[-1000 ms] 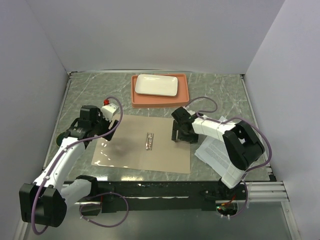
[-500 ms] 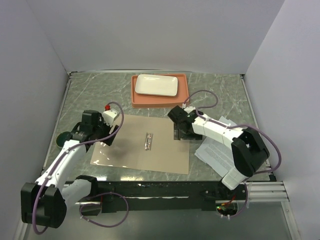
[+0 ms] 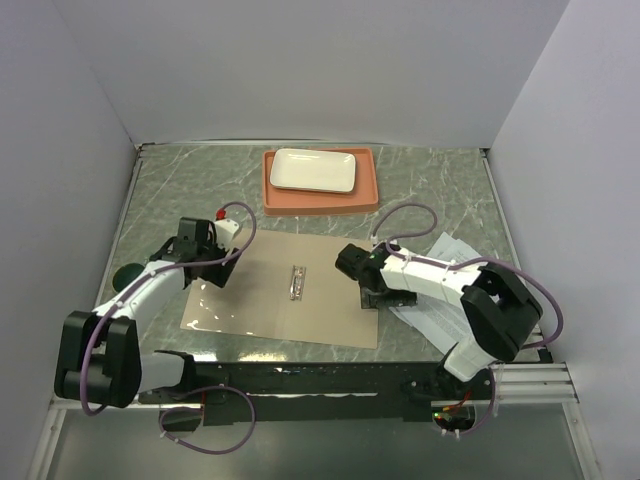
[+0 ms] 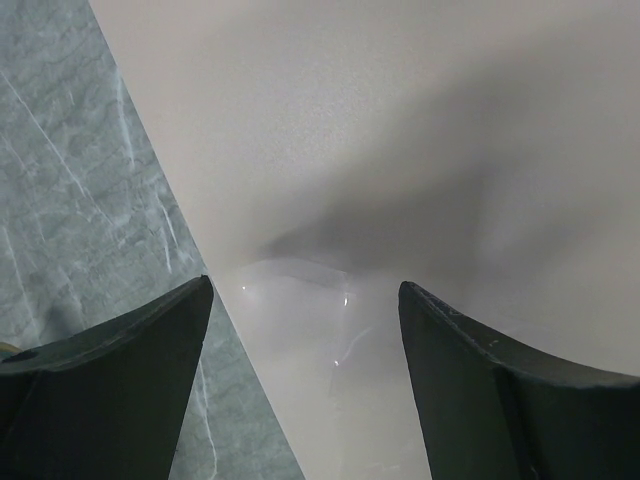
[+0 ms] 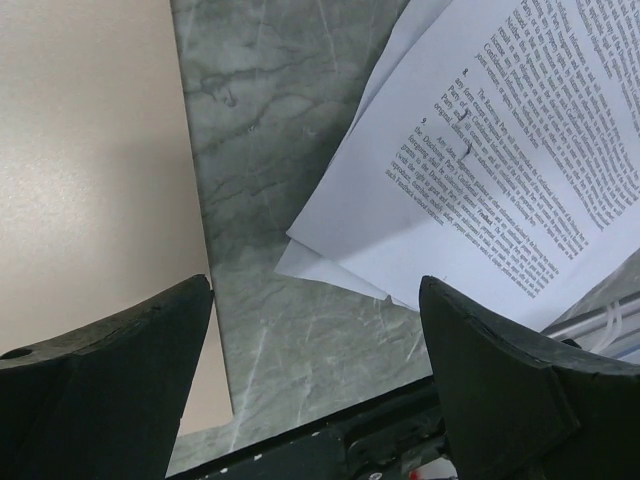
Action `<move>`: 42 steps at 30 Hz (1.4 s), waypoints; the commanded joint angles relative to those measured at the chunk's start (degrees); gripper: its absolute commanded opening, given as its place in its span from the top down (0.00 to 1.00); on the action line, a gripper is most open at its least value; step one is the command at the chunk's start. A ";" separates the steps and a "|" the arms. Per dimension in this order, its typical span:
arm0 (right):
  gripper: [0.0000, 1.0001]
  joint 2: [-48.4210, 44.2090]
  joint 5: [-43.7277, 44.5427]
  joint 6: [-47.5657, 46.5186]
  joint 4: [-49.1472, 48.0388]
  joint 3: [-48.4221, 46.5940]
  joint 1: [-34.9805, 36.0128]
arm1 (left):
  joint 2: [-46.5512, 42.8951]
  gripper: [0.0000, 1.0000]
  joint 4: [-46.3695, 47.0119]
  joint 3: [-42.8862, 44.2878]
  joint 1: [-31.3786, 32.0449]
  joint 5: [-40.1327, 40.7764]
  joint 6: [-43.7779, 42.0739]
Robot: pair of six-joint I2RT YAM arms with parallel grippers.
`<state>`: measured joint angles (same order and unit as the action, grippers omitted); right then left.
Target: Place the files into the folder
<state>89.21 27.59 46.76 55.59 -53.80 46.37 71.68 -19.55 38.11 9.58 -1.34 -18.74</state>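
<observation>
The tan folder (image 3: 300, 300) lies open and flat mid-table, with its dark clip (image 3: 297, 281) in the middle and a glossy clear pocket (image 3: 208, 306) at its near left. My left gripper (image 3: 216, 272) is open and empty, low over the folder's left edge; its wrist view shows the folder (image 4: 400, 120) and the pocket's edge (image 4: 320, 320) between the fingers (image 4: 150, 350). The files (image 3: 440, 305) lie overlapped on the table right of the folder. My right gripper (image 3: 373, 297) is open and empty over the gap between the folder (image 5: 90, 180) and the files (image 5: 500, 150).
An orange tray (image 3: 372, 185) holding a white rectangular plate (image 3: 314, 170) stands at the back, behind the folder. The table's black front rail (image 5: 330, 445) runs just beyond the right gripper. Grey walls close in the left, back and right sides.
My right gripper has moved from the folder's far right edge toward the near edge, ending beside the files. My left gripper has come down over the folder's left edge.
</observation>
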 commanded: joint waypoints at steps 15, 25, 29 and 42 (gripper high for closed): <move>0.25 1.84 2.56 4.39 -4.61 2.56 -3.39 | -2.68 0.19 2.06 -2.25 0.17 0.91 -0.07; 0.36 3.43 -0.43 6.67 -5.76 3.88 -4.97 | -5.76 0.19 -0.05 -1.55 0.26 1.17 -0.77; 0.51 2.37 -0.61 6.94 -6.11 4.93 -5.50 | -6.20 0.19 0.04 -1.90 0.17 1.17 -1.30; 0.86 -1.67 -1.75 6.50 -6.37 6.17 -6.64 | -6.64 0.20 1.01 -3.13 0.26 1.17 -1.47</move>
<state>90.13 25.76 52.36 49.10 -48.25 40.25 66.46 -19.51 35.70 9.58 -0.54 -19.42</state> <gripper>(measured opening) 0.197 0.808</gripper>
